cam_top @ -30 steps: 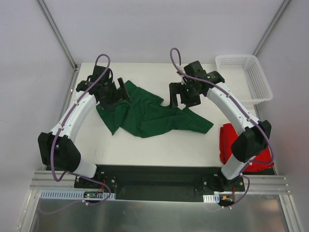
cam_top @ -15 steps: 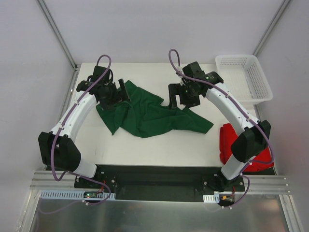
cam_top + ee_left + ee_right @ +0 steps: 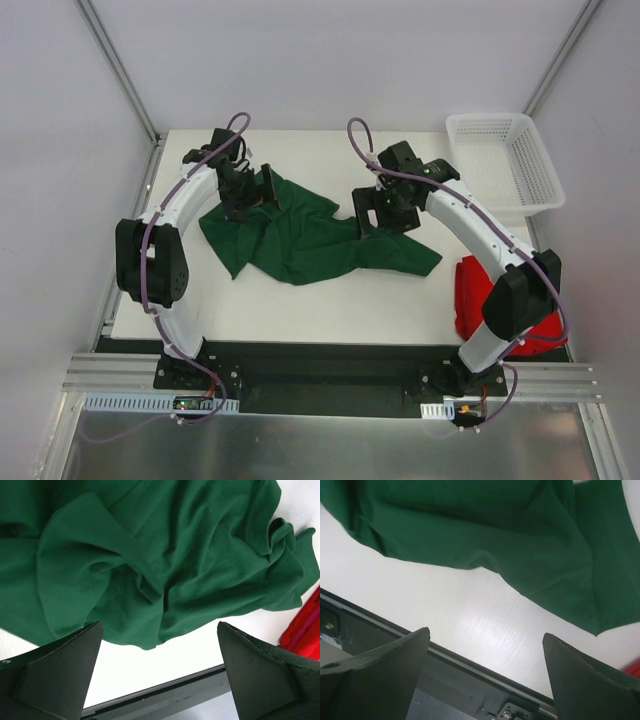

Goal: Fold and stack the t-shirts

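A crumpled green t-shirt [image 3: 305, 238] lies spread across the middle of the white table [image 3: 300, 305], and fills the left wrist view [image 3: 165, 565] and the top of the right wrist view [image 3: 485, 525]. My left gripper [image 3: 252, 192] hovers over the shirt's upper left edge, open, holding nothing. Over the shirt's upper right part my right gripper [image 3: 383, 215] is open too, with only bare table between its fingers. A red t-shirt [image 3: 472, 290] lies bunched at the table's right front, partly hidden by the right arm; its edge shows in the left wrist view [image 3: 306, 625].
A white plastic basket [image 3: 510, 160] stands at the back right corner. The black front rail [image 3: 330, 365] runs along the near table edge. White walls and metal posts enclose the table.
The left arm has swung up and back, its elbow now raised at the left; its gripper shifted slightly right over the shirt's edge. The right gripper dropped a little toward the shirt.
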